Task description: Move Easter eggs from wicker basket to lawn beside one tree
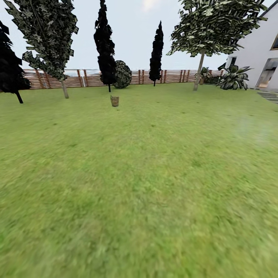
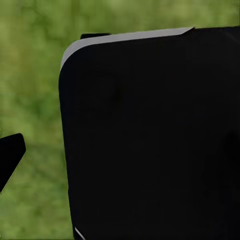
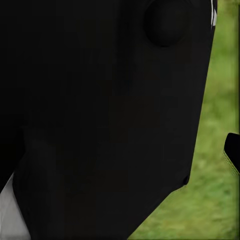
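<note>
Wicker basket point(image 1: 114, 100) far off on lawn point(image 1: 154, 173), eggs unseen. Likely light, rigid, smooth, rolling: grasp each egg across middle. Finger state: open, both arms.

A home garden: lawn point(image 1: 154, 173), wooden fence point(image 1: 77, 78), trees, white house point(image 1: 258, 50).

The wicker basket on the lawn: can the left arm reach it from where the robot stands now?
Probably not. The wicker basket stands far off across open lawn, near the fence; nothing blocks the way.
</note>
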Tool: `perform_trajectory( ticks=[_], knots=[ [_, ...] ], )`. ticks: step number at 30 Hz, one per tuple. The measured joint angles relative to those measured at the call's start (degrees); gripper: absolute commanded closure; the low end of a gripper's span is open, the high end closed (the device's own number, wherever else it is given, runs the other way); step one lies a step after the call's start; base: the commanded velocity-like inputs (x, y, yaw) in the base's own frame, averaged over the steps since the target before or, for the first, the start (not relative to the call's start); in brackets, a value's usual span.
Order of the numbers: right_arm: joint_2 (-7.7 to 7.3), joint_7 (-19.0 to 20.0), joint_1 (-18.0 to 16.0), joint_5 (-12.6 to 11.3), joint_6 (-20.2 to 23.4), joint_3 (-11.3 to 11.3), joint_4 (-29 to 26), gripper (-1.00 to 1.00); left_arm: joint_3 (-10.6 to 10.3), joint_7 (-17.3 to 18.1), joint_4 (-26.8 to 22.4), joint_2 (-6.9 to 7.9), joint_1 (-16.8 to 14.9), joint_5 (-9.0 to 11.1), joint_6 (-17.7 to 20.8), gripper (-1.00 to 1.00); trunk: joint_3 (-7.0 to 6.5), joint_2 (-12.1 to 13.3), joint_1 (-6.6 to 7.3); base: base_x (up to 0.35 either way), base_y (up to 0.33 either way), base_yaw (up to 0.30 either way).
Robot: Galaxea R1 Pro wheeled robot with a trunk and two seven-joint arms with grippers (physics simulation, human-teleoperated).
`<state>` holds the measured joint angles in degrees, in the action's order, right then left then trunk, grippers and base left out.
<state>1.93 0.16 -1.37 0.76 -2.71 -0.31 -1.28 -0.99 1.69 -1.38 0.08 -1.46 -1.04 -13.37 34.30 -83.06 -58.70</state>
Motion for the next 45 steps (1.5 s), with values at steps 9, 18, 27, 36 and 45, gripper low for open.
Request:
perform_trajectory(
  ticks=[9,18,27,36,45],
  knots=[
    [0.0,0.0,0.0,0.02,0.0,0.01,0.0,-1.0,0.0,-0.01,-0.02,0.0,0.01,0.03,-0.03,-1.0,0.0,0.0,0.0,0.339,0.0,0.0],
    [0.0,0.0,0.0,-0.01,0.0,0.01,0.0,-1.0,0.0,0.0,-0.02,0.0,0.0,0.0,-0.02,-1.0,0.0,0.0,0.0,0.339,0.0,0.0],
    [0.03,-0.03,0.0,0.0,0.0,0.04,0.0,-1.0,0.0,-0.01,-0.03,0.0,0.01,0.02,-0.02,-1.0,0.0,0.0,0.0,0.339,0.0,0.022],
    [0.08,-0.08,-0.01,0.04,0.0,0.08,0.01,-1.0,0.0,-0.01,-0.06,0.0,0.01,0.02,-0.02,-1.0,0.0,0.0,0.0,0.339,0.0,0.086],
    [0.07,-0.08,-0.01,0.03,-0.01,0.04,0.01,-1.0,0.0,-0.01,-0.02,0.0,0.02,0.0,-0.02,-1.0,0.0,0.0,0.0,0.339,0.0,0.163]
  ],
)
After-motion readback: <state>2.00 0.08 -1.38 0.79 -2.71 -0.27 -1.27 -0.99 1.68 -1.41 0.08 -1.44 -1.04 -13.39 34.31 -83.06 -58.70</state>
